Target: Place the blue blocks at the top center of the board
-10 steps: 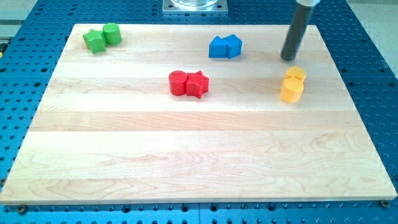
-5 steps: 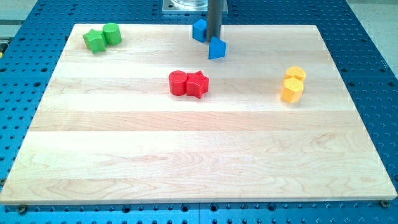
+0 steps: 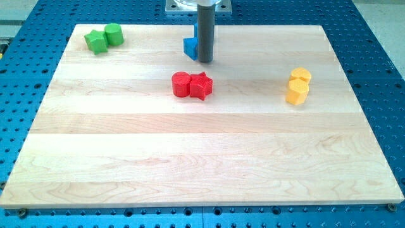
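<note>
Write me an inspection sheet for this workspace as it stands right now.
Surface: pale wooden board, flat on a blue perforated table.
Job's things: one blue block visible near the top centre, partly hidden behind the rod; a second blue block shows in part just behind it, mostly hidden by the rod.
Clutter: green star and green cylinder touching at the view's top left; red cylinder and red star touching mid-board; two yellow blocks touching at the view's right.
Hand: none; my tip sits against the blue block's right side.
Cables: nothing seen.
Surroundings: metal base plate at the view's top edge.
</note>
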